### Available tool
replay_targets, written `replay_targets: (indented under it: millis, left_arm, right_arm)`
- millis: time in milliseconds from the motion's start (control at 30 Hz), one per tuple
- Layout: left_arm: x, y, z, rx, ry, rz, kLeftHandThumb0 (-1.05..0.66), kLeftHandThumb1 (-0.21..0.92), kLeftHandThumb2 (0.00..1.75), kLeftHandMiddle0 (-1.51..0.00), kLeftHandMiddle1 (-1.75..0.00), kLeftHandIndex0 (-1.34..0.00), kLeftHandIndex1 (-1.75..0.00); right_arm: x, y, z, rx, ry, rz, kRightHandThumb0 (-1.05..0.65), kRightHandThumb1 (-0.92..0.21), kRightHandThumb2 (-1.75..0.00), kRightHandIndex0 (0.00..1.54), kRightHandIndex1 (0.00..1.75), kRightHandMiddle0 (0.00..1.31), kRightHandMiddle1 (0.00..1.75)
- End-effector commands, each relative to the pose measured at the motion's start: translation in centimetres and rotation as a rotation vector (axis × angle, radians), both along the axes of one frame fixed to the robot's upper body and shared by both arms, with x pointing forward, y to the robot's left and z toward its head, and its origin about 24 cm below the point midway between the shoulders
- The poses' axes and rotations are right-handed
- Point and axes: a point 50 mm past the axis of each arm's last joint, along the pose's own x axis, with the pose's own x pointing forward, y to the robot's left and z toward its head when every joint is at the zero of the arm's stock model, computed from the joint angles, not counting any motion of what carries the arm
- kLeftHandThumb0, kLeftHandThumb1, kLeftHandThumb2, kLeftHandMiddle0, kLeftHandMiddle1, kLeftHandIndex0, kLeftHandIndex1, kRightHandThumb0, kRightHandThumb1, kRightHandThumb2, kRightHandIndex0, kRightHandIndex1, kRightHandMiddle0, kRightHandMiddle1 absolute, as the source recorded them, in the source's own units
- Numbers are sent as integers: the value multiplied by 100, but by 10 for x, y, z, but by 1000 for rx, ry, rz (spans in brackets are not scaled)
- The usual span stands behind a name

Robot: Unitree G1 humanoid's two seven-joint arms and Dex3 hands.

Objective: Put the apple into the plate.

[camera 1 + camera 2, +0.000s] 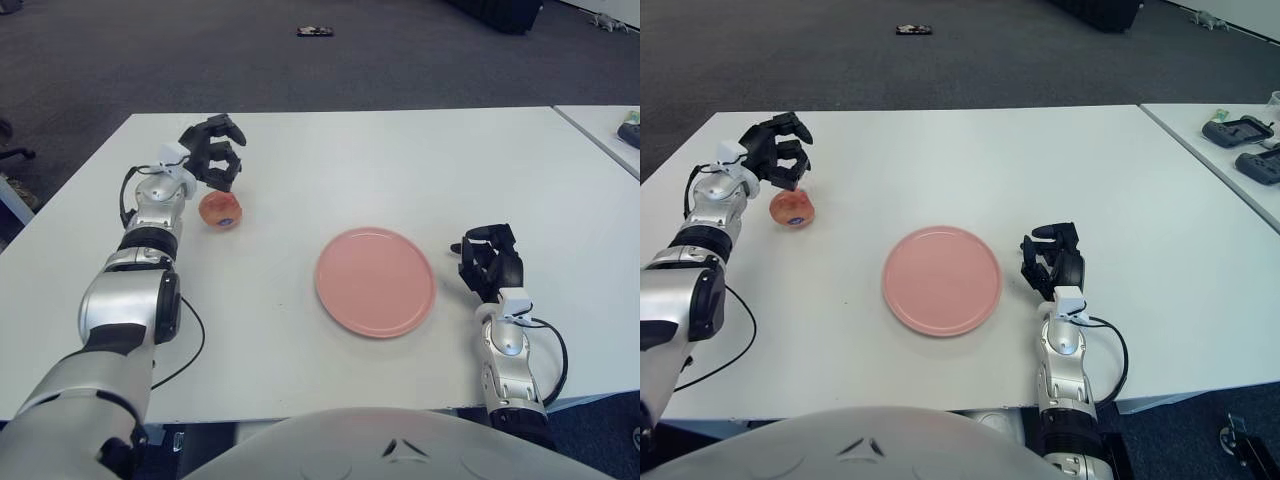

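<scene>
Left eye view: apple (pixel 220 209) sits on the white table (pixel 330 160), far-left part, well apart from the pink plate (pixel 375 281), which lies empty nr table centre. Left hand (pixel 213 164) shows just behind/above the apple, fingers (pixel 226 178) curled downward in a loose claw. They hold nothing that can be seen; apple's top edge is partly overlapped by the fingertips, so whether they touch the fruit can't be told from here. Left arm runs down the left side, its upper part cut off by the bottom edge. Thin black cable (pixel 185 340) trails on the table beside the forearm. Right hand (pixel 490 262) shows just right of the plate, w/ a small gap between them, fingers bunched together, nothing in them. Whether it touches the tabletop – can't tell. A small dark object (pixel 314 31) lies on the carpet beyond the table, too small to identify. Corner of a 2nd table at right edge, mostly cropped.

Right eye view: same layout. Apple (pixel 793 207) shows below the left hand (pixel 782 148); fingertips come down to its top, contact still unclear. Plate (pixel 942 280) bare. Right hand (pixel 1054 262) close beside plate's right rim, curled, empty. More of the 2nd table visible here, w/ dark controller-like items (pixel 1232 131) on it, one cut off by the frame edge.
</scene>
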Motion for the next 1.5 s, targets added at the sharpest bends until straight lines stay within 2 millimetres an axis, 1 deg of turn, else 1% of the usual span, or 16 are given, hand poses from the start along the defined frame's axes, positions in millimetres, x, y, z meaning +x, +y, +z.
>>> replay_targets:
  millis: [0, 133, 200, 300, 367, 400, 433, 467, 533, 567, 600, 667, 767, 833, 1033, 1467]
  left_arm:
    - [-3, -3, 4, 108, -56, -16, 0, 8, 156, -83, -163, -55, -175]
    - [-4, -6, 6, 246, -102, -12, 0, 8, 156, -83, -164, -55, -175]
    - [-3, -8, 6, 443, -110, -32, 0, 6, 159, -83, -168, -57, -175]
    - [-2, -9, 3, 626, -100, -57, 0, 19, 146, -64, -173, -54, -175]
    - [-1, -10, 1, 708, -92, -71, -1, 32, 131, -58, -174, -40, -174]
    - [-1, -10, 1, 748, -88, -79, -23, 32, 122, -37, -171, -25, -162]
    - [0, -9, 0, 802, -72, -86, -32, 32, 118, -30, -170, -20, -158]
    - [1, -9, -1, 838, -62, -90, -47, 35, 106, -19, -147, -13, -133]
    - [2, -8, -2, 891, -49, -88, -65, 41, 91, -8, -111, -5, -101]
    - [2, -7, -3, 937, -44, -82, -68, 42, 88, -6, -103, -4, -95]
    - [3, -6, -4, 971, -41, -77, -75, 47, 82, -4, -76, -3, -75]
    - [3, -5, -5, 1025, -37, -69, -83, 52, 75, -2, -46, -1, -52]
    - [4, -2, -7, 1108, -23, -54, -92, 58, 66, -1, -17, 0, -22]
    - [4, 0, -8, 1151, -10, -45, -98, 60, 61, 0, -7, 0, -9]
    - [4, 9, -13, 1228, 54, -16, -104, 67, 43, 0, -1, 0, -1]
    - [0, 23, -18, 1255, 136, -3, -105, 63, 35, 0, 0, 0, 0]
  right_arm:
    - [3, 0, 4, -13, -14, 4, -34, -92, -53, 52, 123, 19, 175]
    - [3, 0, 4, -17, -12, 5, -34, -92, -53, 51, 122, 19, 175]
    - [3, 0, 4, -18, -10, 5, -34, -92, -53, 51, 122, 19, 175]
    - [3, 0, 4, -17, -8, 5, -34, -92, -53, 50, 121, 19, 175]
    - [3, 0, 4, -17, -7, 5, -34, -92, -53, 50, 121, 19, 175]
    - [3, 0, 4, -18, -6, 5, -34, -92, -53, 50, 121, 19, 175]
    - [3, 0, 4, -19, -5, 4, -34, -92, -53, 50, 121, 19, 175]
    - [3, 0, 3, -19, -4, 3, -34, -92, -53, 50, 121, 19, 175]
    - [4, 0, 3, -19, -2, 1, -34, -92, -53, 50, 121, 19, 175]
    - [3, 0, 3, -17, -2, 0, -34, -92, -53, 50, 121, 19, 175]
    - [3, 0, 3, -16, -1, 0, -34, -92, -53, 51, 121, 19, 175]
    - [3, 1, 3, -14, -1, -1, -34, -92, -53, 51, 121, 19, 175]
    - [3, 1, 3, -12, 0, -2, -34, -92, -53, 50, 121, 19, 175]
    - [2, 1, 4, -11, 3, -2, -34, -92, -53, 50, 121, 19, 175]
    - [2, 0, 4, -10, 4, -5, -34, -92, -53, 50, 121, 19, 175]
    - [2, 0, 5, -4, -20, -1, -34, -92, -53, 51, 122, 19, 175]
